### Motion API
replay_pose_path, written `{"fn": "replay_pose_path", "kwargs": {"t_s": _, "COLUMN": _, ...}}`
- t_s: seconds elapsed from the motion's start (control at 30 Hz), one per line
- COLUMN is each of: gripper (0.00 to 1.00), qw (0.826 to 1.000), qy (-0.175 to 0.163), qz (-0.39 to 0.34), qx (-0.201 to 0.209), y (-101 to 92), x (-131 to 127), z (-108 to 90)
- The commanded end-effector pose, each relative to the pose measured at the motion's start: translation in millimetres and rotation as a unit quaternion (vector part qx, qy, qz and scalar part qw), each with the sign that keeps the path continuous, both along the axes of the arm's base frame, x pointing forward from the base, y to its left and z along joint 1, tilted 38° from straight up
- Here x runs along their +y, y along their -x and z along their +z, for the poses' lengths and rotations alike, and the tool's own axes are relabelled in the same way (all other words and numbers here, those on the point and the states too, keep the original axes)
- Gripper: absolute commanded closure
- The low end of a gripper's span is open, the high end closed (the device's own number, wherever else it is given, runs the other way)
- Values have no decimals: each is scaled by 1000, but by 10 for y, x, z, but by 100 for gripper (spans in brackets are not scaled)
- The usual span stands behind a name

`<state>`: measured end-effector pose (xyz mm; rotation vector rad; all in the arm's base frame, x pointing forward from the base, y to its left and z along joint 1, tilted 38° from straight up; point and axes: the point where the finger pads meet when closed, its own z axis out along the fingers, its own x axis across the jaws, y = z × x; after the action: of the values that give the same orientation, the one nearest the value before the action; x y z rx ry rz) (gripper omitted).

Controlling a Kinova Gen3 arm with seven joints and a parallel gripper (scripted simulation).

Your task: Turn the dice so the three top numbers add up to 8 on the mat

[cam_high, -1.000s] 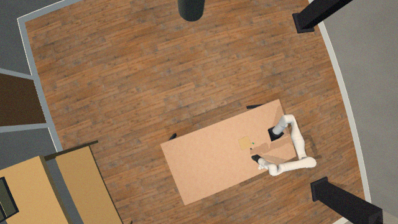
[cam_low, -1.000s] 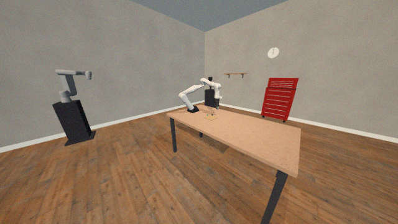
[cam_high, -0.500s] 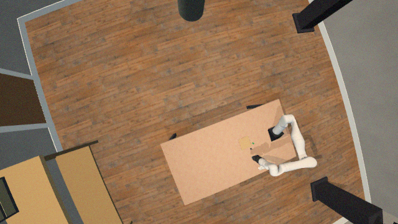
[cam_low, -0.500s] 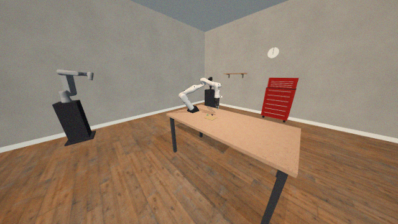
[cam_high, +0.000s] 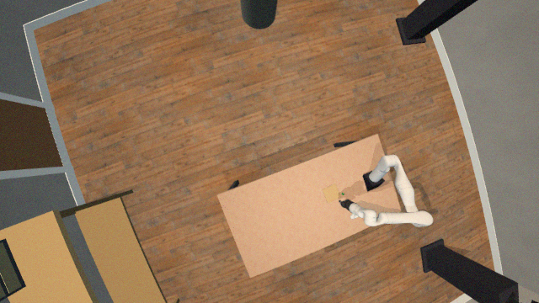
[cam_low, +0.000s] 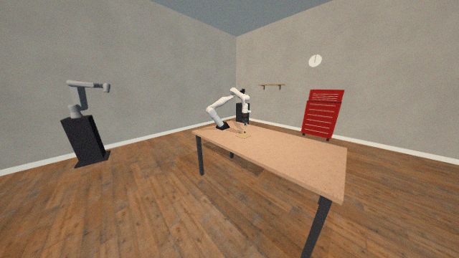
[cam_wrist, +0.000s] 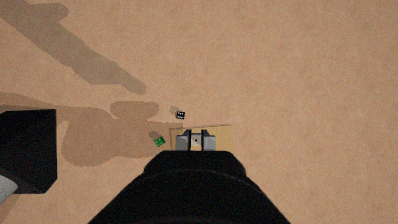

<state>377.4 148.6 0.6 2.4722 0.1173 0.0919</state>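
Well, the thin, square yellow mat lies with its sides roughly parallel to the wood-grained-floor room's pale brown tabletop, having no long axis. The glossy green cubic die sits beside it, turned askew; the black cubic die with white pips rests just off another side. Above the table, the black two-finger gripper points downward, slightly open around a pale die with one dark pip

A green die and black die lie off the yellow mat; a pale die is held.
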Motion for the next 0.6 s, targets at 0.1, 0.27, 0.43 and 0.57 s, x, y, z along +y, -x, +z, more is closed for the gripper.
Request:
{"fn": "replay_pose_path", "kwargs": {"t_s": 0.1, "gripper": 66, "qw": 1000, "qy": -3, "qz": 18, "qx": 17, "y": 153, "x": -433, "z": 336}}
{"fn": "replay_pose_path", "kwargs": {"t_s": 0.27, "gripper": 66, "qw": 999, "qy": -2, "qz": 24, "qx": 24, "y": 219, "x": -552, "z": 406}}
{"fn": "replay_pose_path", "kwargs": {"t_s": 0.43, "gripper": 66, "qw": 999, "qy": -2, "qz": 24, "qx": 24, "y": 222, "x": -556, "z": 408}}
{"fn": "replay_pose_path", "kwargs": {"t_s": 0.57, "gripper": 66, "qw": 999, "qy": -2, "qz": 24, "qx": 24, "y": 222, "x": -556, "z": 408}}
